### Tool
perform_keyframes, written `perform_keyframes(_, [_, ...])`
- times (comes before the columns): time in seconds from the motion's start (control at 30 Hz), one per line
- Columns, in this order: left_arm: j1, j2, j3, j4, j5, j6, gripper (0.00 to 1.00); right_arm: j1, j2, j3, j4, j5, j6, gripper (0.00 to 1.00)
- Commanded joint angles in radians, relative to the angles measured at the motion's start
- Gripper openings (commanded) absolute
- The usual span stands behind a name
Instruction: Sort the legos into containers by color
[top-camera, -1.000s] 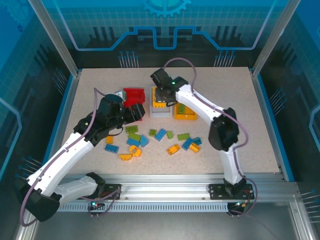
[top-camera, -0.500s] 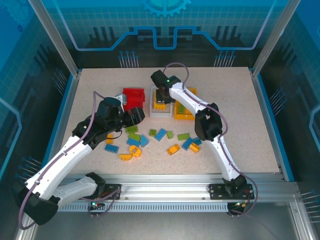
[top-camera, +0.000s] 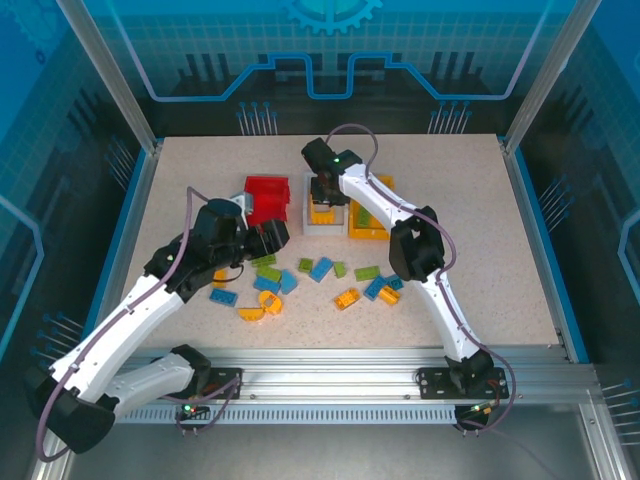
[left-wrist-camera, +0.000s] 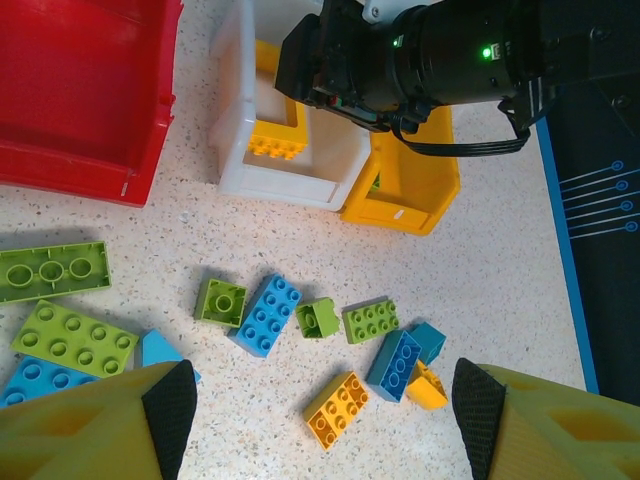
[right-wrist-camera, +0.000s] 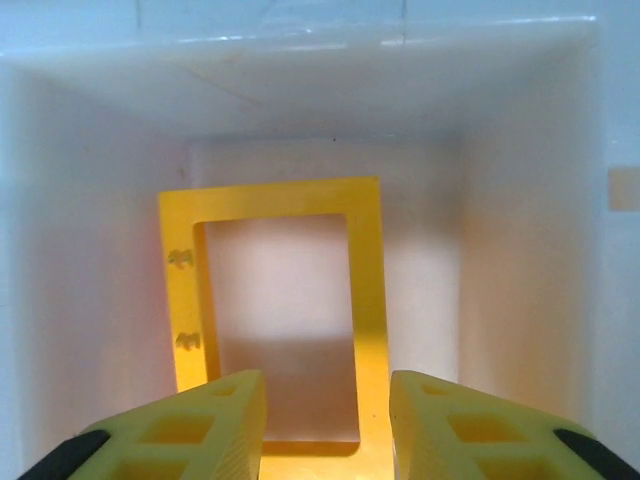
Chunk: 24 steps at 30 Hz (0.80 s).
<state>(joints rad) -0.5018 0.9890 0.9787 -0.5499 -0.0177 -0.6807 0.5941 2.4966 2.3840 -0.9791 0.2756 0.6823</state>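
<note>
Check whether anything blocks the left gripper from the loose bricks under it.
Nothing visible does. The left gripper hangs open above the table. The orange brick and blue brick lie uncovered just ahead of its fingers.

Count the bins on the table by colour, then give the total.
red bin: 1
white bin: 1
orange-yellow bin: 1
Total: 3
</note>
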Motion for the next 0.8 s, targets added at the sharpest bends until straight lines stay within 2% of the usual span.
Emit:
perform_keyframes(0.0, [0.007, -0.025, -0.017, -0.035, -0.01, -0.005, 0.73, 0.027, -0.119, 0.002, 0.0, 0.015, -0.024, 0.4])
perform_keyframes(0.2, [0.006, -0.045, -0.036, -0.092, -0.061, -0.023, 0.72, 0.045, -0.275, -0.088, 0.046, -0.007, -0.011, 0.32])
perform_keyframes(0.37, [0.007, -0.064, -0.05, -0.141, -0.093, -0.035, 0.71, 0.066, -0.444, -0.261, 0.117, 0.004, 0.001, 0.26])
perform_keyframes(0.57, [0.016, -0.084, -0.075, -0.24, -0.112, -0.05, 0.71, 0.153, -0.732, -0.627, 0.245, 0.044, -0.035, 0.25])
perform_keyframes(0.77, [0.021, -0.138, -0.168, -0.298, -0.081, -0.105, 0.7, 0.346, -0.987, -1.044, 0.37, 0.076, -0.056, 0.26])
